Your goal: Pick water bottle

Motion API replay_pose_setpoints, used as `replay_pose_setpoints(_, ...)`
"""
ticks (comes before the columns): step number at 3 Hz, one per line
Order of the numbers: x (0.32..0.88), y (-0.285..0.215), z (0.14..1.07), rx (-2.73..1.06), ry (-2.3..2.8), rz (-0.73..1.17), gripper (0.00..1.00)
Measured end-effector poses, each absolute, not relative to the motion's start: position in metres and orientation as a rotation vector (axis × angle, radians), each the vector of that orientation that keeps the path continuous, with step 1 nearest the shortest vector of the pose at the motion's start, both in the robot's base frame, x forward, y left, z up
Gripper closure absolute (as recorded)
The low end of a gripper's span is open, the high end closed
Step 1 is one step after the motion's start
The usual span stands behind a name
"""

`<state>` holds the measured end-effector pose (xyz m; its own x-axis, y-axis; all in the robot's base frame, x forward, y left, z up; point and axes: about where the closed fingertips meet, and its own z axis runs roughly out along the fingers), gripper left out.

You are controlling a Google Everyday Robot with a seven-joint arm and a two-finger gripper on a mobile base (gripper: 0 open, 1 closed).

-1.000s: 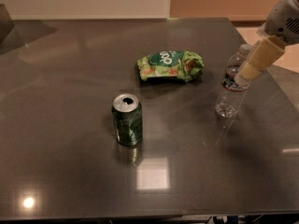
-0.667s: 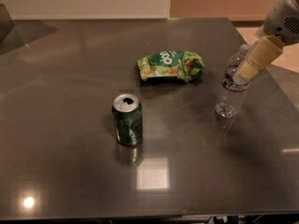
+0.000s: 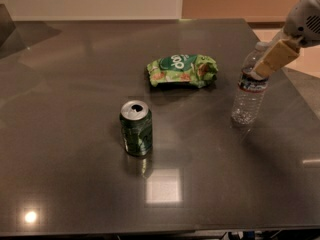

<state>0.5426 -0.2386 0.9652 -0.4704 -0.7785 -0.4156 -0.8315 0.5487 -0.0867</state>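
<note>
The water bottle [image 3: 248, 98] stands upright on the dark table [image 3: 75, 184] at the right. It is clear and ribbed, with a dark label band, and it is taller than the can. My gripper [image 3: 264, 66] comes in from the upper right and sits at the bottle's neck and shoulder. Its tan part covers the bottle's upper right side, but not the cap. The bottle's base rests on the table.
A green soda can [image 3: 136, 128] stands open near the table's middle. A green snack bag [image 3: 182, 70] lies behind it, left of the bottle. The table's right edge runs close to the bottle, with floor beyond.
</note>
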Motion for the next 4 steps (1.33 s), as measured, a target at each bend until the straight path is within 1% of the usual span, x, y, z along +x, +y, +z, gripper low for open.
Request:
replay_pose_setpoints(2,0.545,-0.23,0.958,-1.353,2.387,0.188,0.87)
replay_pose_setpoints(3,0.547,-0.21,0.965,-1.392,2.374,0.18,1.0)
replay_pose_setpoints(4,0.552,-0.191,0.98,-1.407,2.353,0.171,1.0)
